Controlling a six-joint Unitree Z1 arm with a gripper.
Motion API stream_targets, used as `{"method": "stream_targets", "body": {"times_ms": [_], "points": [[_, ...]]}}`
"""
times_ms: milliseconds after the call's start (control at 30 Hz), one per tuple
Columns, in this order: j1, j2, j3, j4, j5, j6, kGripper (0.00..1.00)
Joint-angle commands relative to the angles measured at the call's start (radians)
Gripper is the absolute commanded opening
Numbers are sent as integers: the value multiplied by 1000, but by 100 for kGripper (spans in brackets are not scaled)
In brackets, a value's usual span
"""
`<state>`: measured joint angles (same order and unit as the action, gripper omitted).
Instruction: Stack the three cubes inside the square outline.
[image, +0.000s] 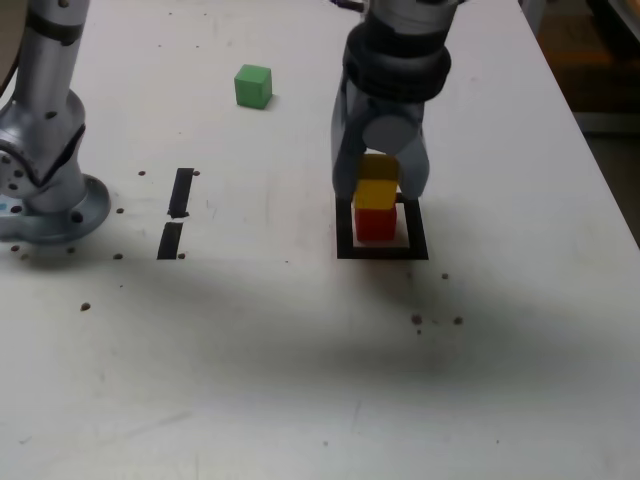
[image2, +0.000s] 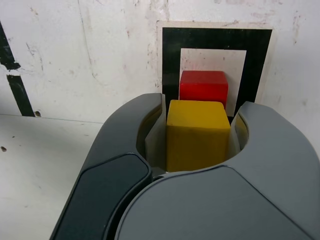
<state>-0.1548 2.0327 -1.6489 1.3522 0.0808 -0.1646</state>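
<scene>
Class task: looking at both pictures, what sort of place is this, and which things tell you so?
Probably a robotics lab test bench: a robot arm's base is mounted on a scuffed white table, a taped black square outline marks a target, and coloured cubes serve as practice objects, such as the green cube.

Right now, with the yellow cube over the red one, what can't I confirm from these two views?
- Exterior view: whether the yellow cube rests on the red cube or hangs just above; the tool crowds the seam.
- Wrist view: the same seam; the yellow cube covers most of the red cube.
- Wrist view: the square outline's near side, behind the tool.
- Wrist view: the green cube lies outside the frame.
</scene>
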Motion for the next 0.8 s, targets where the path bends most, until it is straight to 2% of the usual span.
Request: {"method": "stream_targets", "body": {"times_ms": [0, 300, 533, 767], "points": [[4, -1, 3, -4, 4, -5, 19], [6, -5, 19, -7, 25, -24, 20], [8, 0, 25, -19, 22, -25, 22], [8, 9, 26, -39, 21, -25, 33]]}}
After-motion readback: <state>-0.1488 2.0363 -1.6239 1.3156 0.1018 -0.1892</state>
